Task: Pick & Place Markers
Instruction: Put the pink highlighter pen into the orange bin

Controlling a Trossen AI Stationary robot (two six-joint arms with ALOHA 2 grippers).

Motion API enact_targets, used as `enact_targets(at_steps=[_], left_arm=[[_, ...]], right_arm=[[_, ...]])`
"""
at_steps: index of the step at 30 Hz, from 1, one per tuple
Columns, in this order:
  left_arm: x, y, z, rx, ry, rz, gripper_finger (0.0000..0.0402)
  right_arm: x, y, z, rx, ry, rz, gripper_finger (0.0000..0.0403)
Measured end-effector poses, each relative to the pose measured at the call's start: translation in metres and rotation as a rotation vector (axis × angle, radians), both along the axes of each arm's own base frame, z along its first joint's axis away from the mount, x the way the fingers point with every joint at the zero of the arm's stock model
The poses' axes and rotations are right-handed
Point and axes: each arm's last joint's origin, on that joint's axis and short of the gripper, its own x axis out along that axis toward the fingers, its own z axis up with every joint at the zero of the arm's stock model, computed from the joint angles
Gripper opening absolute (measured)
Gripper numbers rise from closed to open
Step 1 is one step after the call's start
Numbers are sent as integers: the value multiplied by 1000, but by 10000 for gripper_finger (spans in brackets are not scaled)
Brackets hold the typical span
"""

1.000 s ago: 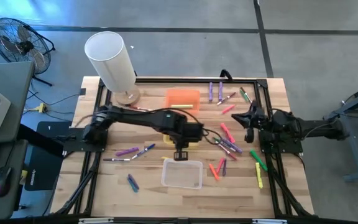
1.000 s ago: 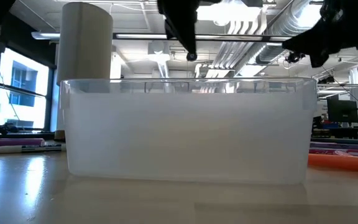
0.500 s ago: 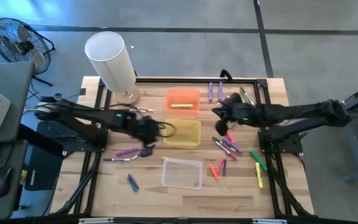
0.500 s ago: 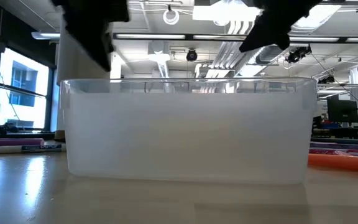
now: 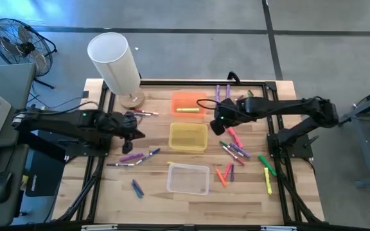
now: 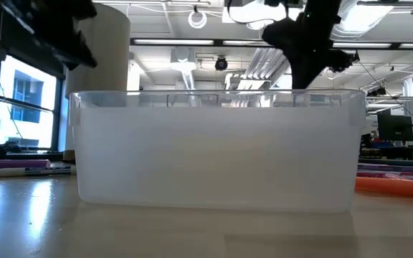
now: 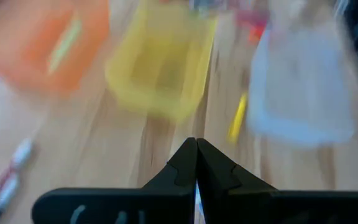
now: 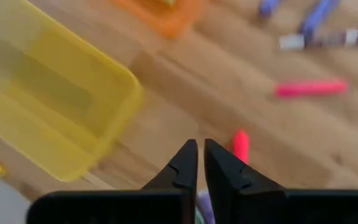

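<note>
Many markers lie flat on the wooden table: a mixed cluster (image 5: 236, 151) on the right, several purple and white ones (image 5: 137, 156) on the left, and purple ones (image 5: 222, 94) near the far edge. A pink marker (image 8: 309, 88) and a red one (image 8: 240, 144) show ahead of my right gripper. My left gripper (image 5: 135, 133) (image 7: 196, 152) hovers shut and empty, left of the yellow bin. My right gripper (image 5: 219, 125) (image 8: 200, 155) hovers slightly open above bare wood just right of the yellow bin (image 5: 188, 136), next to the red marker.
An orange bin (image 5: 188, 101) with a yellow marker in it stands far of the yellow bin. A clear bin (image 5: 188, 178) (image 6: 217, 150) stands near of it. A tall white cylinder (image 5: 114, 61) stands at the far left corner. A black frame edges the table.
My left gripper has swung from above the yellow bin's near edge toward the table's left and now hangs over the left markers. My right gripper has reached from the right side toward the table's middle, ending beside the yellow bin. No marker has moved.
</note>
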Motion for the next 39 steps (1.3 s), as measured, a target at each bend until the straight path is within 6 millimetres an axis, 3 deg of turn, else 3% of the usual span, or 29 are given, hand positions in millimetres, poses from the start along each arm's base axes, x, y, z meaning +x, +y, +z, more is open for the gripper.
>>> enact_targets(at_steps=[10,18,29,39], left_arm=[[-18,2,9,27,-81,36,0],[-18,3,9,-23,-90,87,0],[-20,9,9,81,-95,277,0],[-28,9,12,89,-114,248,0]], right_arm=[[7,-7,-43,169,194,-57,106],[-7,-6,-86,166,292,-85,115],[-21,-3,-84,169,252,-67,130],[-21,-15,-87,169,227,-42,131]])
